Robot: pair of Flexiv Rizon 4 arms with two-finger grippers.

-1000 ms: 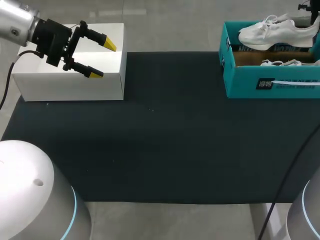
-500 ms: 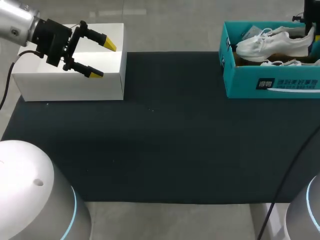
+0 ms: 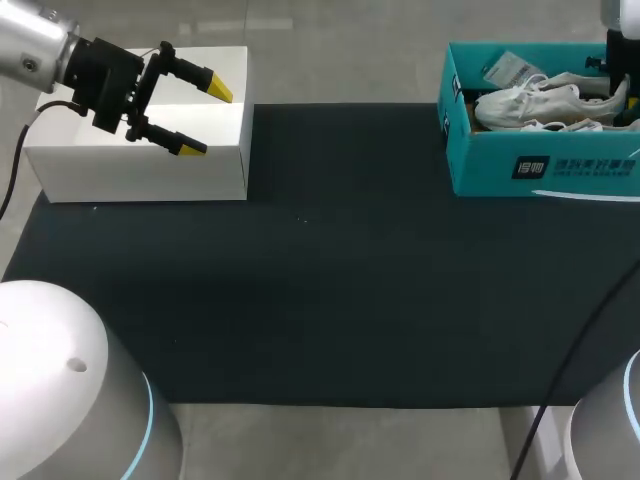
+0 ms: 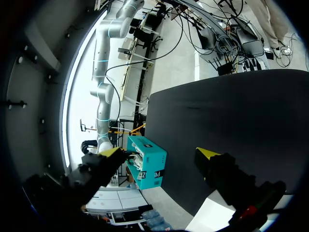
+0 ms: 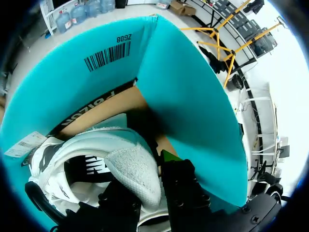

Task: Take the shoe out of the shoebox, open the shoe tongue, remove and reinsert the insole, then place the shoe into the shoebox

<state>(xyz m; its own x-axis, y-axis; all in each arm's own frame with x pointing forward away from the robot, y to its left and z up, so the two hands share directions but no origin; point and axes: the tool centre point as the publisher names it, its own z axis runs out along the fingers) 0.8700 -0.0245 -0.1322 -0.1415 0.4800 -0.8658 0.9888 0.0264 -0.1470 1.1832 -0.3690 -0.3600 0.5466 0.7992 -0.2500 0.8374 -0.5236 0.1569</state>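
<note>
The shoe (image 3: 545,100) is a white low sneaker with white laces. It lies on its side inside the shoebox (image 3: 540,165), toe toward the left of the frame. The box is an open teal carton with a brown cardboard inside. It stands at the upper right of the head view, on the far right edge of the dark table (image 3: 350,280). A 2nd white shoe (image 3: 565,126) lies just in front of the 1st, touching it, and a small paper tag (image 3: 505,68) rests in the box's far left corner.

The right arm (image 3: 620,15) comes down from the upper right corner over the heel end of the shoe. In the right wrist view the right fingers (image 5: 179,186) pinch the padded heel collar from 2 sides. The collar's fuzzy white lining shows between them, with white lettering on the black footbed below it. The teal wall with a barcode label rises ahead of them.

At the upper left of the head view the left fingers (image 3: 215,85) are spread wide and hold nothing. They hang above a plain white box (image 3: 140,170) standing at the table's left edge, well apart from the shoebox. In the left wrist view the teal box appears far ahead, between the 2 yellow tips.
</note>
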